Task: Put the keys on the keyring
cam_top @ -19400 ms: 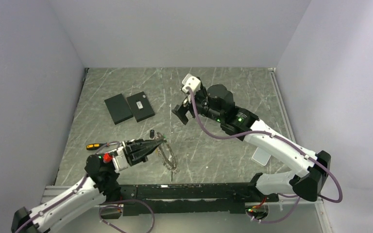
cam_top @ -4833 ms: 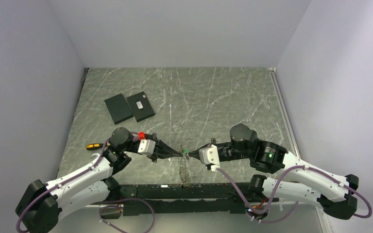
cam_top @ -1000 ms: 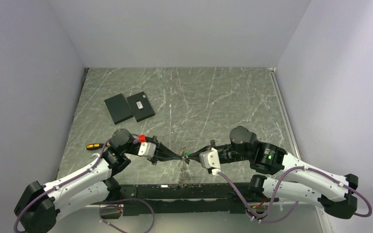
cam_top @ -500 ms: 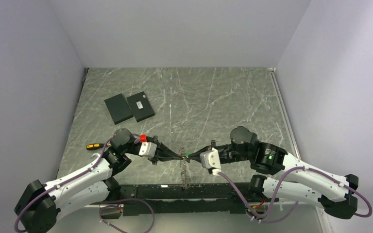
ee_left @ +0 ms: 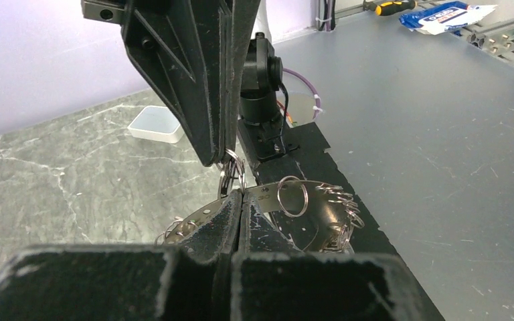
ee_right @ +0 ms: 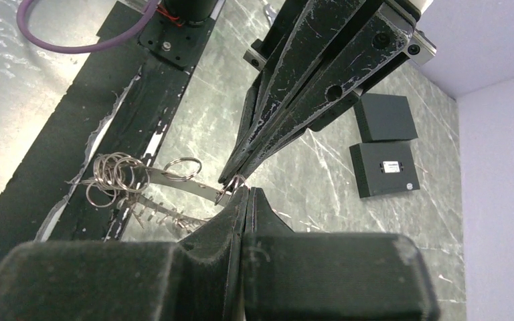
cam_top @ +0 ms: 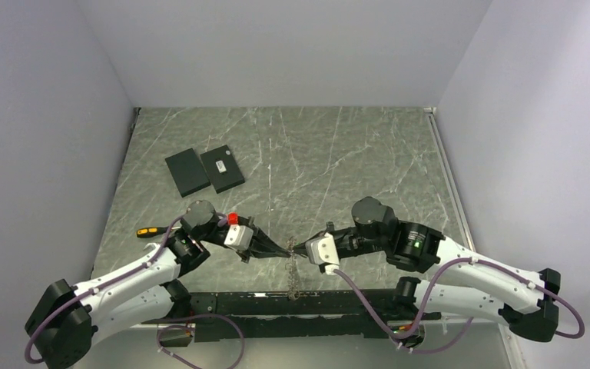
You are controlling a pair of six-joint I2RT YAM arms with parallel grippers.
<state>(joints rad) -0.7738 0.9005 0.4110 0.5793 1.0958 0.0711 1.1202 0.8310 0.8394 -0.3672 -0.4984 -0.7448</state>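
My two grippers meet tip to tip well above the front middle of the table. The keyring [ee_left: 231, 172] is a small thin metal ring pinched right where the tips touch. My left gripper [cam_top: 286, 247] is shut, and a thin metal strip [ee_left: 271, 194] carrying several loose rings runs past its tip. My right gripper [cam_top: 298, 247] is shut against the same ring [ee_right: 231, 184]. The metal strip with its rings hangs from there down to the front rail. A small black-and-yellow piece [cam_top: 147, 231], seemingly a screwdriver, lies at the left. No keys show.
Two flat black boxes [cam_top: 203, 170] lie side by side at the back left, also seen in the right wrist view as boxes [ee_right: 383, 142]. A small white tray [ee_left: 154, 124] sits on the marble beyond the right arm. The black front rail [cam_top: 292, 301] runs under the metal strip.
Over the last second both wrists have shifted slightly towards each other and away from the rail, still joined at the tips. The metal strip hangs much as before. Both grippers stay shut.
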